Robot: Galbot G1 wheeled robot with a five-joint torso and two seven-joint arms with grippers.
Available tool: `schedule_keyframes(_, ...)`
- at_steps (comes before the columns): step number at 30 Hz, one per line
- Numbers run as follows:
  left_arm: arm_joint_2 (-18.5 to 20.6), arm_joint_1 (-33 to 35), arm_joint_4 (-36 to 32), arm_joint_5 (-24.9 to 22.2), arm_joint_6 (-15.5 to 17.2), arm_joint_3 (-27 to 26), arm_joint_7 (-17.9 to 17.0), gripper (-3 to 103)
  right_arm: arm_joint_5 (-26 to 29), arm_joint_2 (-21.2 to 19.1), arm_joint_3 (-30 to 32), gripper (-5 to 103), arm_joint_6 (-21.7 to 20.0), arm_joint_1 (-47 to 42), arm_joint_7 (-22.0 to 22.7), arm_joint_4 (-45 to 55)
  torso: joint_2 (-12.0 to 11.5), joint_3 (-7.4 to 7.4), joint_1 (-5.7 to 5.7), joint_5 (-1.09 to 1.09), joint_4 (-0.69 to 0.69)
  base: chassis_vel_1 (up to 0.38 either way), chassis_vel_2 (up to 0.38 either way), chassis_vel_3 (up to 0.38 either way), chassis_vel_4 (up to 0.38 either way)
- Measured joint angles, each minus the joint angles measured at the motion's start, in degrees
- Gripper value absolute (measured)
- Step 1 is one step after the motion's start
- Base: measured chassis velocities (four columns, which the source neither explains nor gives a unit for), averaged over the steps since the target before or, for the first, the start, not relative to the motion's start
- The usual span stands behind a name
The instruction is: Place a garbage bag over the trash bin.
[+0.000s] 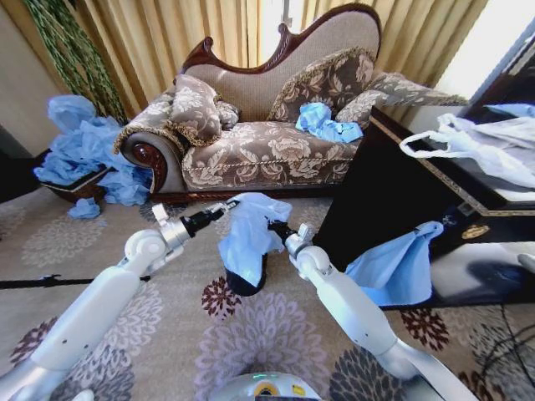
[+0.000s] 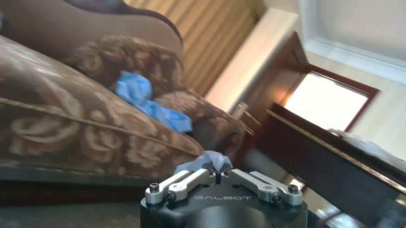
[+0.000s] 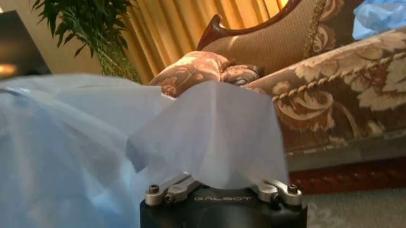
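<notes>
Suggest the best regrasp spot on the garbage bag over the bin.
Probably the garbage bag top hem, opposite edges, from above-outward: it drapes over the trash bin, where left pincer and right pincer already pinch.

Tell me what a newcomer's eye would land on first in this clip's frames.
First, the light blue garbage bag stretched between the left gripper and right gripper, both shut on its top edge, draped over the black trash bin on the floral carpet. Next, the ornate sofa behind, with a crumpled blue bag on its seat. To the robot's left lies a heap of blue bags by the curtain.
</notes>
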Motion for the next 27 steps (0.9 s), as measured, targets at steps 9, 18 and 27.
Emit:
schedule_keyframes(9,-4.0,-2.6,10.7,3.3,-5.5,3.0,3.4,0,-2.6,0.6,-1.6,0,1.9,-0.8,-0.7,0.8,0.0,0.0,0.0,-0.01,-0.03,0.0,0.0,0.0,0.0)
schedule_keyframes(18,-5.2,4.0,10.3,6.8,-8.5,1.6,6.8,0,-3.1,-0.7,-3.8,0,1.4,-5.2,-2.0,5.2,0.0,0.0,-0.01,0.0,0.0,0.0,0.0,0.0,0.0)
schedule_keyframes(27,-4.2,5.3,3.3,7.3,-7.7,2.2,7.0,0,1.5,0.2,-3.4,0,-0.6,-5.0,-6.5,2.5,0.0,-0.01,-0.01,0.0,-0.01,0.0,0.0,0.0,0.0)
